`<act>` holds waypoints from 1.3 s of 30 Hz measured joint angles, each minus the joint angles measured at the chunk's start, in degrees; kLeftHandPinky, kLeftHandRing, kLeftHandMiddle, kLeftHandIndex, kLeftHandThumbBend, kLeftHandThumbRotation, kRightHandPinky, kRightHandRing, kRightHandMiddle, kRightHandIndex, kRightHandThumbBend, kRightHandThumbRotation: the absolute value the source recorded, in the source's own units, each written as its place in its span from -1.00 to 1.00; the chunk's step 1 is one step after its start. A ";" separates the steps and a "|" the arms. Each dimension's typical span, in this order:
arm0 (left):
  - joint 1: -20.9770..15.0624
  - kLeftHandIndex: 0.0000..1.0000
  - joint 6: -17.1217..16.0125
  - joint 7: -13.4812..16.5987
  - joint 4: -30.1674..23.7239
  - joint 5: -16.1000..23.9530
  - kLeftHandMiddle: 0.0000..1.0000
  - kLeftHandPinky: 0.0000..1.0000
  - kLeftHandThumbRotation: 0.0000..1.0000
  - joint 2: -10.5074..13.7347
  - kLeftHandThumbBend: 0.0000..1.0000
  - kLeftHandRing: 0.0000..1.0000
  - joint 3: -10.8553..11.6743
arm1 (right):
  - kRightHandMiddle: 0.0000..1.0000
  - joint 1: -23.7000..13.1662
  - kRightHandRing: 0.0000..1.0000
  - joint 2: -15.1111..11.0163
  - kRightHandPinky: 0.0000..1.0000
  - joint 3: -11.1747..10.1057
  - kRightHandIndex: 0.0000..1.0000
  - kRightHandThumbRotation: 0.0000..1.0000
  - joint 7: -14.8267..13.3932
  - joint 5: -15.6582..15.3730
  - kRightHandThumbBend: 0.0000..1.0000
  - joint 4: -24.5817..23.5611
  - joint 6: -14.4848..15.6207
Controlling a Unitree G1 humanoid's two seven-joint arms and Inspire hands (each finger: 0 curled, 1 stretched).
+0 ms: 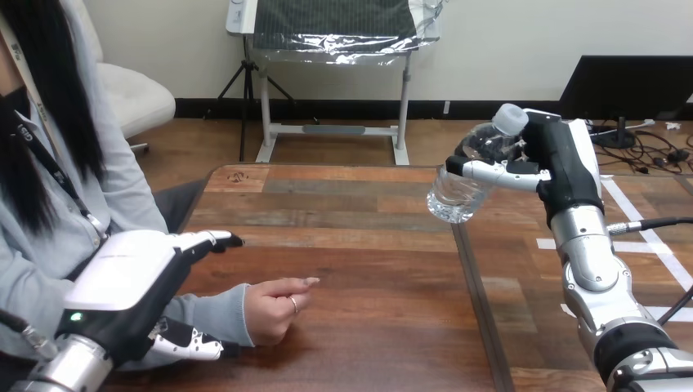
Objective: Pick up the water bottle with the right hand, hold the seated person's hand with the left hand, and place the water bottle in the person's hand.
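My right hand (556, 167) is raised above the table's right part, its fingers curled round a clear water bottle (464, 184) with a white cap. The bottle is tilted, cap up to the right, and hangs clear of the tabletop. The person's hand (276, 309) rests on the table at the lower left, loosely curled, with nothing in it. My left hand (127, 282) is at the person's grey sleeve behind that hand. Its fingers (208, 240) point straight to the right on the far side of the forearm, and its thumb (190, 345) lies on the near side. It does not grip the forearm.
The wooden table (368, 245) has a dark seam running front to back right of centre. The person sits at the table's left side.
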 measured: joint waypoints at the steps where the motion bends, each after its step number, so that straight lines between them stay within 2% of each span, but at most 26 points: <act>1: -0.44 0.59 0.00 0.19 0.75 0.37 0.56 0.44 -0.52 0.20 1.00 0.55 -0.43 | -0.13 0.14 -0.30 0.01 -0.42 0.00 -0.06 -1.00 0.23 0.10 0.64 -0.24 -0.21; 9: -3.39 0.58 -0.02 1.87 6.80 1.87 0.55 0.41 -0.46 1.62 1.00 0.54 -3.48 | -0.11 1.61 -0.28 0.43 -0.39 -0.01 -0.05 -1.00 2.22 1.40 0.61 -2.44 -1.96; 22: -6.91 0.55 0.60 1.89 14.03 3.06 0.52 0.35 -0.41 3.54 1.00 0.46 -7.55 | -0.09 4.91 -0.23 0.70 -0.34 -0.04 -0.04 -1.00 6.32 3.64 0.59 -6.78 -3.24; 31: -9.29 0.51 0.63 1.70 17.61 2.47 0.47 0.26 -0.43 4.35 1.00 0.37 -8.73 | -0.11 7.33 -0.24 0.68 -0.34 -0.24 -0.05 -1.00 8.49 5.17 0.60 -10.33 -3.24; 39: -10.90 0.47 1.70 0.27 17.92 2.20 0.42 0.21 -0.46 5.05 1.00 0.32 -10.16 | -0.12 9.23 -0.24 0.70 -0.35 -0.24 -0.06 -1.00 9.78 5.97 0.60 -13.99 -3.24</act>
